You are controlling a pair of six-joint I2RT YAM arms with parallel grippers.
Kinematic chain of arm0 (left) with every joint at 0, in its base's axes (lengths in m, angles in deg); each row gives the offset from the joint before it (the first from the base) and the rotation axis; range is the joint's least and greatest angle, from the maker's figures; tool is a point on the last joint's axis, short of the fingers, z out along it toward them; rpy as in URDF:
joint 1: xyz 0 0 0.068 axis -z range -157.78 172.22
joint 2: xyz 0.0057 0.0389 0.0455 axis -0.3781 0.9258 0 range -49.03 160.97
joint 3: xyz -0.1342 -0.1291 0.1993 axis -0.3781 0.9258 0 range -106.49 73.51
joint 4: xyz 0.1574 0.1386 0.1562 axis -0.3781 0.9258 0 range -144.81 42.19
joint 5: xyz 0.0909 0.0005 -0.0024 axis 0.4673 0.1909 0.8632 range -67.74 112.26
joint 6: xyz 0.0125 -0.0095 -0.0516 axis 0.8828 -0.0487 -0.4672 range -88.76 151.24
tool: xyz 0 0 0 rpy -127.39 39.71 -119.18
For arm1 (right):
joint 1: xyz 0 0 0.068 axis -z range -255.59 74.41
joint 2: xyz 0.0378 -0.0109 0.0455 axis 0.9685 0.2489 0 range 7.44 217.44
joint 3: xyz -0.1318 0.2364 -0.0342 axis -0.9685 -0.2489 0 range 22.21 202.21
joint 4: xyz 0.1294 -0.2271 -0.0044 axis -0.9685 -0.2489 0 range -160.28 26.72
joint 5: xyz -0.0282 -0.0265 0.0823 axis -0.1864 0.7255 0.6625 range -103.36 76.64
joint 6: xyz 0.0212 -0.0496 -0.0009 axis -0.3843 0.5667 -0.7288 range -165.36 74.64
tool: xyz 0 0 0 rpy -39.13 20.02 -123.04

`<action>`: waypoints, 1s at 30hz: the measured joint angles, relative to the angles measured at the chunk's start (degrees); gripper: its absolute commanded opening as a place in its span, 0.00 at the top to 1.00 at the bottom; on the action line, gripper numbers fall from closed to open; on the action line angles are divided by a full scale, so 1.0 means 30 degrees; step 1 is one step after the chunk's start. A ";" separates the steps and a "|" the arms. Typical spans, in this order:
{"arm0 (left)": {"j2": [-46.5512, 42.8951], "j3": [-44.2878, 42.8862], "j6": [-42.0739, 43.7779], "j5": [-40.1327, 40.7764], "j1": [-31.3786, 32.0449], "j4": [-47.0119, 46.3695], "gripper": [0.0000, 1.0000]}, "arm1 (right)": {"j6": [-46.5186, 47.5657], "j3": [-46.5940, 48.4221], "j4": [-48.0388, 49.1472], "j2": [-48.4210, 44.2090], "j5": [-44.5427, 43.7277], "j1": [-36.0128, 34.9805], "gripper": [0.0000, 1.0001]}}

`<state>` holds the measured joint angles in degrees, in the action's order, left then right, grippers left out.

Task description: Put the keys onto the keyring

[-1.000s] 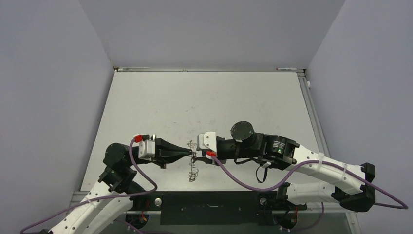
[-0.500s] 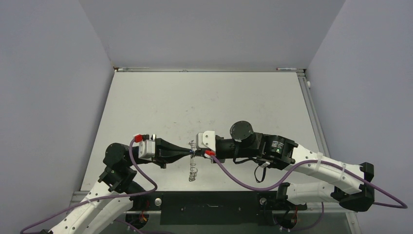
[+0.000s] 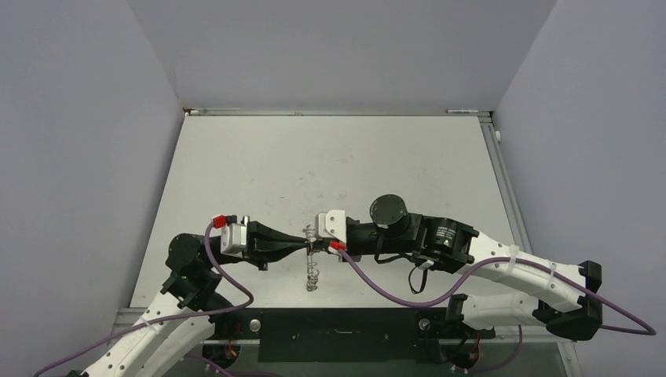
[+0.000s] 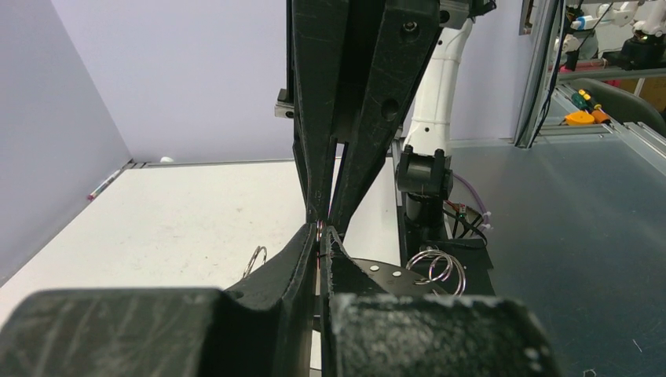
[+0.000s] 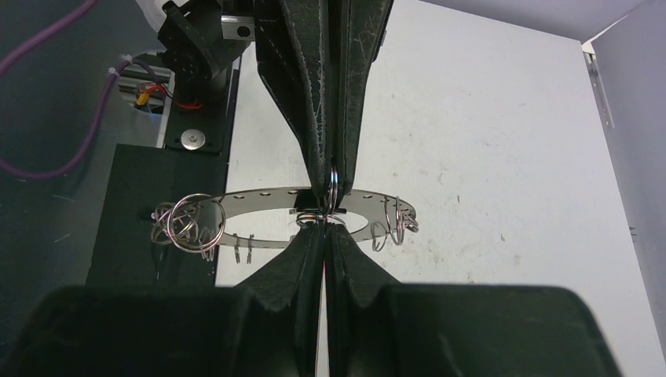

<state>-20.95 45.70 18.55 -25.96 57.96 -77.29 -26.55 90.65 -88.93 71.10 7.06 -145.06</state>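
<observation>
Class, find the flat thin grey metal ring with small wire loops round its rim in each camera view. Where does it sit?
Top external: the grey metal ring is an edge-on sliver, low centre.
Left wrist: mainly its wire loops show, low, both sides of centre.
Right wrist: the ring is a wide oval across the middle.
Shared landmark: left gripper and right gripper meet tip to tip at it.

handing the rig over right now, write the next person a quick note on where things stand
Left gripper: shut on a wire loop at the keyring's rim.
Right gripper: shut, tip to tip with the left one, seemingly pinching the key, a small black piece beside that loop.
Keyring: between both grippers, over the table near its near edge.
Done: key is at the loop.
Left: cannot tell whether it is threaded; check, finish threading, release. No other keys visible.
</observation>
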 measured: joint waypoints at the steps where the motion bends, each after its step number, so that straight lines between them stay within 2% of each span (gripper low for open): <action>1: 0.0000 0.0073 -0.0175 0.0000 -0.0087 -0.0277 1.00 | -0.0007 0.0000 0.0066 0.0036 0.0000 0.0000 0.95; 10: -0.0044 0.0372 -0.1290 0.0029 -0.0583 -0.1763 1.00 | 0.0000 -0.0022 0.0634 0.0459 -0.0015 -0.0022 0.94; 14: -0.0044 0.0393 -0.1508 0.0022 -0.0634 -0.2033 1.00 | -0.0044 -0.0029 0.0707 0.0466 -0.0095 -0.0058 0.67; 16: -0.0044 0.0401 -0.1581 0.0029 -0.0670 -0.2273 1.00 | -0.0109 -0.0102 0.0758 0.0459 -0.0321 -0.0102 0.61; 23: -0.0044 0.0401 -0.1698 0.0000 -0.0699 -0.2601 1.00 | -0.0146 -0.0954 0.1399 -0.0262 -0.1319 -0.0109 0.60; 30: -0.0022 0.0401 -0.1894 -0.0066 -0.0699 -0.2849 1.00 | -0.0342 -0.1297 0.2783 -0.1712 -0.1122 -0.0109 0.62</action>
<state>-21.02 46.90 12.87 -26.16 55.87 -85.83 -27.58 86.76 -80.58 65.96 3.70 -145.39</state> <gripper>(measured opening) 0.007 0.390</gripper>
